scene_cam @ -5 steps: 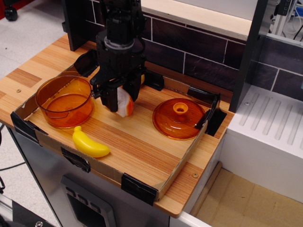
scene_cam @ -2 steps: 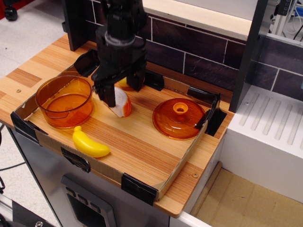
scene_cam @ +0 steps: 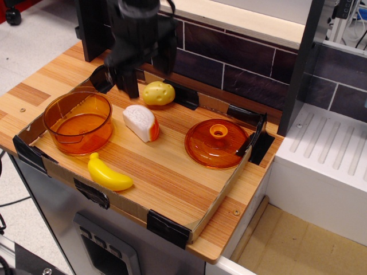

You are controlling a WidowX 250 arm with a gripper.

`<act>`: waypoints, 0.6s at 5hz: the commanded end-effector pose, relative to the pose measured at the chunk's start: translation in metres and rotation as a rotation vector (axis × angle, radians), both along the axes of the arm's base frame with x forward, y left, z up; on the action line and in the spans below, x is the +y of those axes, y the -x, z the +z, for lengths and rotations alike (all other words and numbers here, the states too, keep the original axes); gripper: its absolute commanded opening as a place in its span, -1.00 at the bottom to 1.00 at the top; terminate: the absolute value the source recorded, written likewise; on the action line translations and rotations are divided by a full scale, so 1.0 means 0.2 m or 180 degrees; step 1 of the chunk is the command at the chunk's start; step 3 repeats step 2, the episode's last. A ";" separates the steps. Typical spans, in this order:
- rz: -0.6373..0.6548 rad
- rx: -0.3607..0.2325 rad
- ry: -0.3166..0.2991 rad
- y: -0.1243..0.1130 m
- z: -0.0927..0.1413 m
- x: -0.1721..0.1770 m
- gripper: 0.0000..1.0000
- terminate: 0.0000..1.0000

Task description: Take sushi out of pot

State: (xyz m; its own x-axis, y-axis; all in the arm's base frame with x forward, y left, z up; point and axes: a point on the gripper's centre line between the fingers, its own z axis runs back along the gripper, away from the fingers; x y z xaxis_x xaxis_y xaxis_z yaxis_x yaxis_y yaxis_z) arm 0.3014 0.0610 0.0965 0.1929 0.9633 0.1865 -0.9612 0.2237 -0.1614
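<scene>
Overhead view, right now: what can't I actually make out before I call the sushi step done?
- Gripper: motion-blurred; upper arm cut off by the top edge; finger gap not readable.
- Sushi: underside hidden against the board; far side faces away.
- Pot: looks empty, but the orange tint and reflections obscure its floor.
- Potato: back hidden; contact with the tray wall unclear.

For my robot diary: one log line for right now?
gripper: open, raised | sushi: on board, outside pot | pot: looks empty
</scene>
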 end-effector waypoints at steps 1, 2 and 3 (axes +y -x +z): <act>-0.0004 -0.0255 0.0040 0.06 0.23 -0.01 1.00 -1.00; -0.0004 -0.0255 0.0040 0.06 0.23 -0.01 1.00 1.00; -0.0004 -0.0255 0.0040 0.06 0.23 -0.01 1.00 1.00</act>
